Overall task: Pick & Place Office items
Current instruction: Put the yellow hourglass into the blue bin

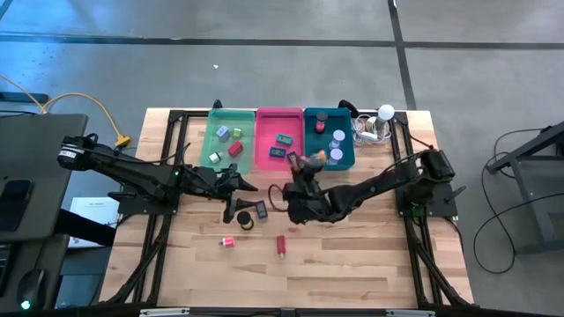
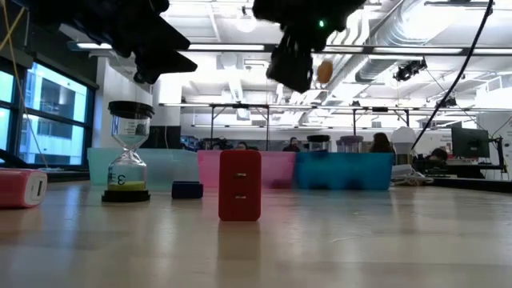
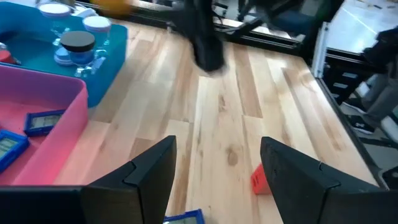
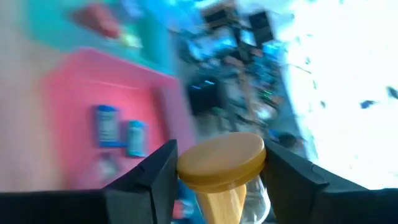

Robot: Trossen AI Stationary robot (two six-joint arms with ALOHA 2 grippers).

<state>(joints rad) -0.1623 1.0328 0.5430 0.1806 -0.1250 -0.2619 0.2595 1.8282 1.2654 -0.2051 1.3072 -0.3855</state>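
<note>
— What's the right gripper point(image 4: 217, 171) doing?

— It's hanging above the worktop point(image 1: 352, 255), just in front of the pink tray point(image 1: 279, 141), with its jaws closing on an orange-capped sand timer point(image 4: 222, 163). From table height you can see the timer point(image 2: 324, 71) lifted clear of the wood.

— And the left gripper point(image 3: 217, 171)?

— That one is sitting over the middle of the worktop, nearer the green tray point(image 1: 229, 139). Its jaws are standing apart with nothing between them, only planks, a red block and the edge of a blue piece showing in the gap.

— Where are the other office items lying?

— A red block point(image 1: 281, 245) is standing upright toward the front edge, near the middle. A small pink piece point(image 1: 228, 241) is lying to its left. A black-capped sand timer point(image 2: 126, 152) with yellow-green sand is standing between the two grippers, and a dark blue piece point(image 1: 261, 210) is lying just beside it.

— And the trays?

— All three are lining the far edge. The green one is holding a few small pieces, the pink one two blue pieces point(image 3: 25, 130), and the teal tray point(image 1: 328, 141) several small round-topped things, one black-capped point(image 3: 78, 42). A white ball point(image 1: 386, 112) is resting by the far right corner.
</note>
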